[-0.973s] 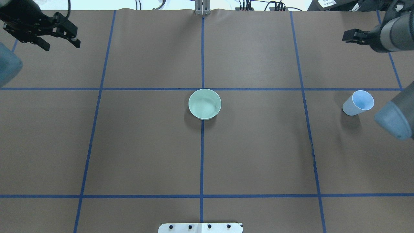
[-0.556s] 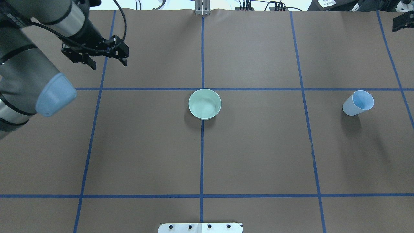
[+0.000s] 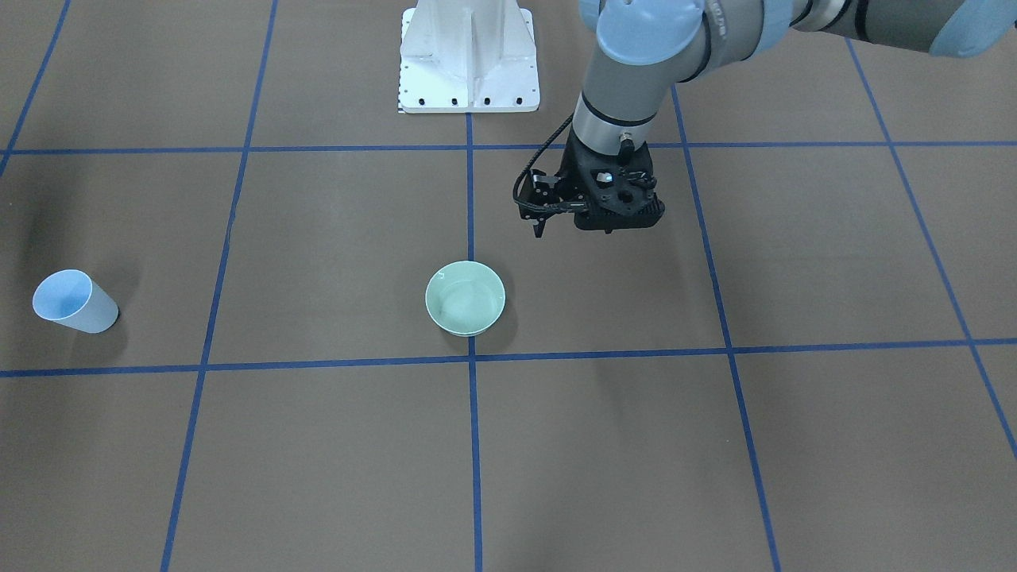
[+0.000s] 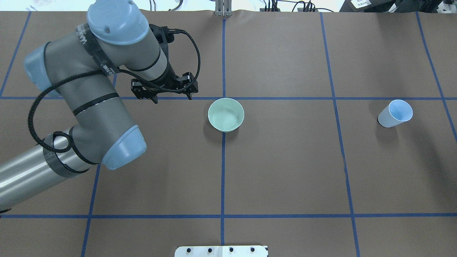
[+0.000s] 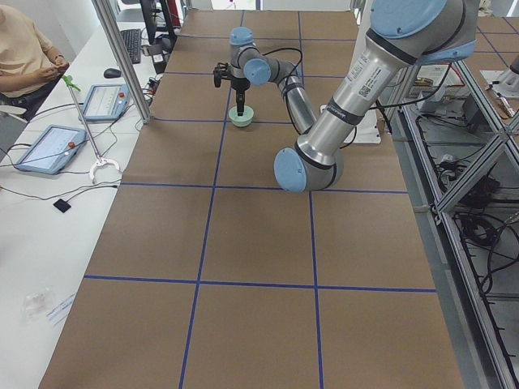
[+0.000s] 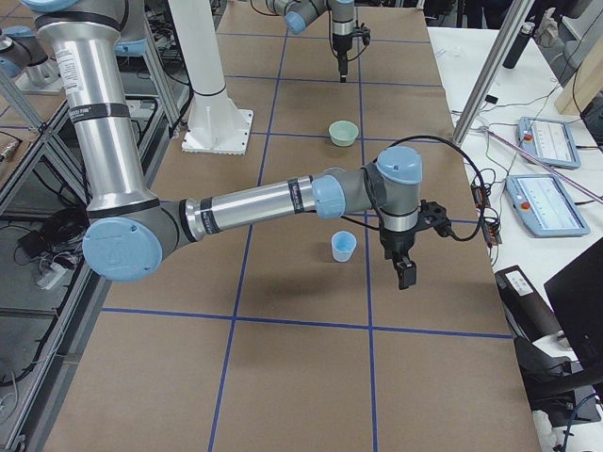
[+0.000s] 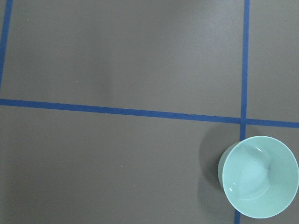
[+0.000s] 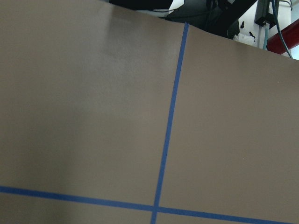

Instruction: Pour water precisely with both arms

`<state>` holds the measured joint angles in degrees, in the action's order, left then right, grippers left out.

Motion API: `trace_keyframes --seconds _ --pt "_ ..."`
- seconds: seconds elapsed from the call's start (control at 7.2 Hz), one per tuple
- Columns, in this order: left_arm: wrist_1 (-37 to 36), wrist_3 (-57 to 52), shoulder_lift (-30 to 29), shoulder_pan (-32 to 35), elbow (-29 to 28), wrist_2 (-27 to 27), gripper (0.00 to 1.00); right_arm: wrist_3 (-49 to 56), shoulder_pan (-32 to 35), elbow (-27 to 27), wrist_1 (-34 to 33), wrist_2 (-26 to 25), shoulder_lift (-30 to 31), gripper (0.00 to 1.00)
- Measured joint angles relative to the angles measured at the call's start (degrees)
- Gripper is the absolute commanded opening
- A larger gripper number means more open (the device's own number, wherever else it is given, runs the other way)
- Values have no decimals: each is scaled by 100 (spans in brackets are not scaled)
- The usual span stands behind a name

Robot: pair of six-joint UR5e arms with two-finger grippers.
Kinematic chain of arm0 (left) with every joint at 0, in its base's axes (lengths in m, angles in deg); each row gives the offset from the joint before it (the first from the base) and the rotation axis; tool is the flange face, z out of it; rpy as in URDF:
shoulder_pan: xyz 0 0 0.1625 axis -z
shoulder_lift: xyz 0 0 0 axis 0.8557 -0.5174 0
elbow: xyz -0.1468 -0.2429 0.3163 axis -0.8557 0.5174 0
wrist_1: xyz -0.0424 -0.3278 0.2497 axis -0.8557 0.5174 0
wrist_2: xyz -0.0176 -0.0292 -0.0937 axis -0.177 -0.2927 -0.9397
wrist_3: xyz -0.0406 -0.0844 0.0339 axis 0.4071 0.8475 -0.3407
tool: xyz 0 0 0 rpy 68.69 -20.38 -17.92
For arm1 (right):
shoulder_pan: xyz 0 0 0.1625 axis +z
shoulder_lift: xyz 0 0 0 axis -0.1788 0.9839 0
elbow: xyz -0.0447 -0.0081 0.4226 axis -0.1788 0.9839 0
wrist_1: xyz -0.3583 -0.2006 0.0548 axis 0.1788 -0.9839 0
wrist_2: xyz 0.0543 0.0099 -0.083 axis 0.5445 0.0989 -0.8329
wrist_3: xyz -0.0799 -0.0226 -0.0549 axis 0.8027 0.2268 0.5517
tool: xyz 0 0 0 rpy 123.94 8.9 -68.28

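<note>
While the left gripper hangs spread and empty, the green bowl holding the water just beside and below it, the reach looks in hand, calling next for a level rim grasp; the right gripper, near the blue cup, is spread.

The overhead camera looks down on the table; the front-facing camera faces it from the opposite side. These 2 share the bowl, seen nearer by the left wrist camera.
</note>
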<state>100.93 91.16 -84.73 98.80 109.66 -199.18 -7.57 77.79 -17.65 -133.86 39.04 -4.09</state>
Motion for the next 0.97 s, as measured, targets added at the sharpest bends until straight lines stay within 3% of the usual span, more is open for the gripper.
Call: trace_keyframes --seconds 0.28,0.69,0.83,0.97 --pt "486 212 -160 -241 -579 270 100 364 365 136 -191 652 506 100" --pt "1630 642 -431 -481 -1804 452 98 147 518 149 -198 867 914 100" --pt "1726 702 -576 -565 -2096 515 92 129 533 145 -191 874 934 100" --pt "1798 721 -661 -614 -2288 547 75 123 538 143 -183 874 937 100"
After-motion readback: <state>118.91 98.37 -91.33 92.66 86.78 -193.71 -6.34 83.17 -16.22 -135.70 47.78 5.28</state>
